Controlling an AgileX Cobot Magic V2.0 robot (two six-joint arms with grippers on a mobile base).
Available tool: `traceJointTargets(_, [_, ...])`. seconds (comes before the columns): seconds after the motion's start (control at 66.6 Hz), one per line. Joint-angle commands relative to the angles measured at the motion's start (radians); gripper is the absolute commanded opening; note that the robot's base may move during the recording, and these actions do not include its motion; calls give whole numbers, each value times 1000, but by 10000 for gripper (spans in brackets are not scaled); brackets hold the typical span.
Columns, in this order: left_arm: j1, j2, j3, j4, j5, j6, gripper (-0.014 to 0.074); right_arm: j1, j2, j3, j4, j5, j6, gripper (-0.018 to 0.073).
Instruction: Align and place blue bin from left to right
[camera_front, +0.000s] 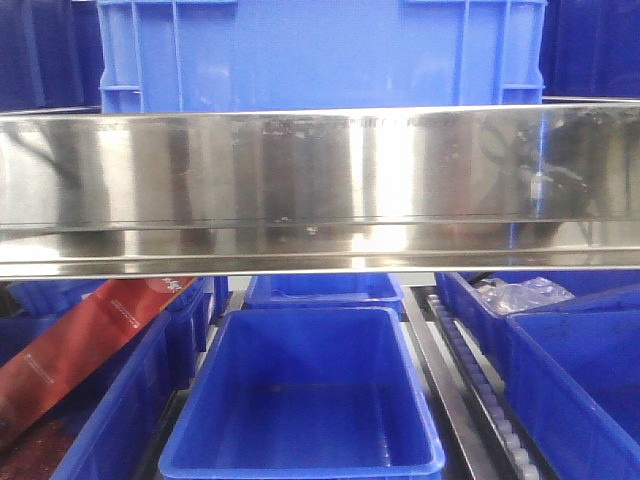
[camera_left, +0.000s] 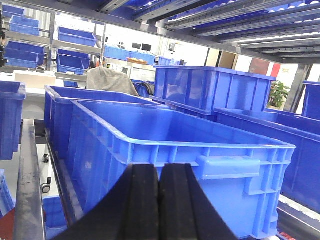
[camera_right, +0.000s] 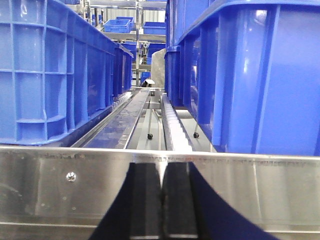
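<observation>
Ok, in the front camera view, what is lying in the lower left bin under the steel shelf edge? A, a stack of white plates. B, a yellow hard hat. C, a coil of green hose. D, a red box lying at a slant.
D: a long red box lies at a slant in the lower left bin, below the steel shelf edge; no hat, hose or plates show there.
</observation>
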Motion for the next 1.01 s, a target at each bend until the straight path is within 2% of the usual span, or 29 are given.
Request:
traceJointTargets(0.0, [-4, -6, -2, 5, -14, 1, -111, -6, -9, 0, 1, -27, -7, -81])
traceJointTargets(0.3, [-4, -8, -2, 4, -7, 1, -111, -6, -9, 0, 1, -29, -7, -81])
traceJointTargets(0.375, [1, -22, -2, -59, -1, 19, -111, -6, -9, 0, 1, -29, -7, -81])
traceJointTargets(0.405, [11, -31, 3, -102, 5, 67, -111, -6, -9, 0, 1, -29, -7, -81])
traceJointTargets(0.436, [23, -42, 8, -159, -1, 163, -111, -6, -9, 0, 1, -29, -7, -81])
traceJointTargets(0.541, [114, -87, 64, -425, -12, 597, -111, -6, -9, 0, 1, -29, -7, -81])
traceJointTargets(0.586, [172, -109, 100, -493, -18, 724, -111, -6, -9, 0, 1, -31, -7, -81])
traceJointTargets(0.616, [214, -129, 127, -519, -19, 765, -111, -6, -9, 0, 1, -31, -7, -81])
traceJointTargets(0.706, [313, -186, 199, -521, -11, 767, -111, -6, -9, 0, 1, -31, -7, -81])
traceJointTargets(0.826, [403, -266, 290, -519, 16, 767, -111, -6, -9, 0, 1, -31, -7, -81])
traceJointTargets(0.901, [418, -313, 342, -499, 19, 730, -111, -6, -9, 0, 1, -31, -7, -81])
traceJointTargets(0.991, [414, -362, 412, -437, 19, 634, -111, -6, -9, 0, 1, -31, -7, -81])
